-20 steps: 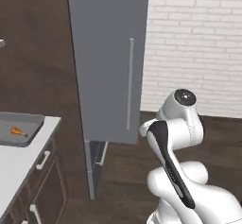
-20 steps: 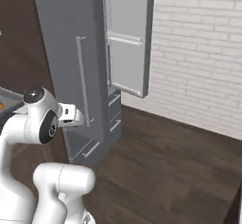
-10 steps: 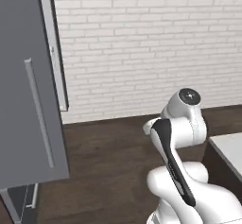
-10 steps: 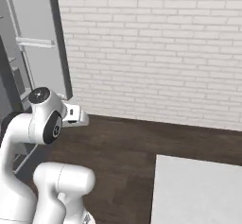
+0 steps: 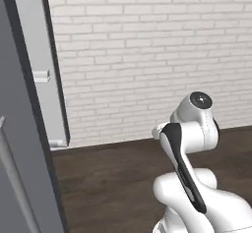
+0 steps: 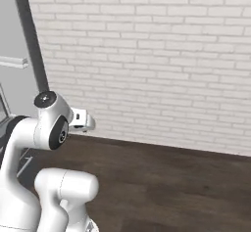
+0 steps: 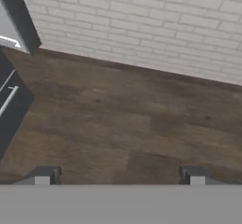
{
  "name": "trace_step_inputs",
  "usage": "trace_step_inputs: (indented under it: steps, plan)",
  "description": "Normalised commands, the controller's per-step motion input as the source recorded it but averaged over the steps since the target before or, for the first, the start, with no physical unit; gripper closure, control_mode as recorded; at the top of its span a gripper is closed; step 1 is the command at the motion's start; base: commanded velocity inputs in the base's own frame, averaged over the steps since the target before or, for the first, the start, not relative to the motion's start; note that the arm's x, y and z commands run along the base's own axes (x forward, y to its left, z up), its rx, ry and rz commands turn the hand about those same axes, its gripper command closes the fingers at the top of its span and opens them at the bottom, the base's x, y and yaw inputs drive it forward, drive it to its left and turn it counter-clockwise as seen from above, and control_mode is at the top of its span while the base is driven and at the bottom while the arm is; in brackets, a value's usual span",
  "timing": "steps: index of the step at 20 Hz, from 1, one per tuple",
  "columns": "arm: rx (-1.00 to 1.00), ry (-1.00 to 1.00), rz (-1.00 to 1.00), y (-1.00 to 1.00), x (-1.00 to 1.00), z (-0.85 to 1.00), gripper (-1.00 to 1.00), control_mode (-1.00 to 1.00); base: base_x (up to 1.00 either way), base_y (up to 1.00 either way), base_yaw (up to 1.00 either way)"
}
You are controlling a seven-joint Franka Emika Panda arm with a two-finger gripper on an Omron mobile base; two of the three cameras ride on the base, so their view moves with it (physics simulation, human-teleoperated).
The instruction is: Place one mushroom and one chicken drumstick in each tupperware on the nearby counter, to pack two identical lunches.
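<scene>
- At the far left, a tall grey cabinet door (image 5: 19, 129) with a silver bar handle (image 5: 15, 178) is seen in the left base view; a collision with its edge could be caused by a wide swing of the arm while the base is close to it.
- Just right of it, pale fridge-like shelving (image 5: 42, 65) is shown against a dark frame.
- Across the middle, a white brick wall (image 6: 147, 55) is faced, with dark wooden floor (image 7: 118, 124) below it; no mushroom, drumstick, tupperware or counter is shown, so where the task's things lie cannot be told.
- The main risk is judged to be misdirection: with a blank wall ahead, time could be lost, or the base could be driven into the wall, unless the counter is found again.
- In the hand view, the gripper (image 7: 119, 175) is seen with its fingertips (image 7: 45, 175) set wide apart and nothing between them; only floor is seen past them.
- At the right, nothing is found in the way besides wall and floor.
</scene>
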Motion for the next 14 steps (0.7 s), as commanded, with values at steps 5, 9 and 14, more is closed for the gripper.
trace_step_inputs:
  steps: [5, 9, 14]
  plan:
    - [0.0, 0.0, 0.0, 0.0, 0.0, 0.0, -1.0, 1.0, 1.0, -0.2, 0.0]
    - [0.0, 0.0, 0.0, 0.0, 0.0, 0.0, -1.0, 1.0, 1.0, -0.45, 0.04]
    - [0.0, 0.0, 0.0, 0.0, 0.0, 0.0, -1.0, 1.0, 0.88, -0.22, 0.45]
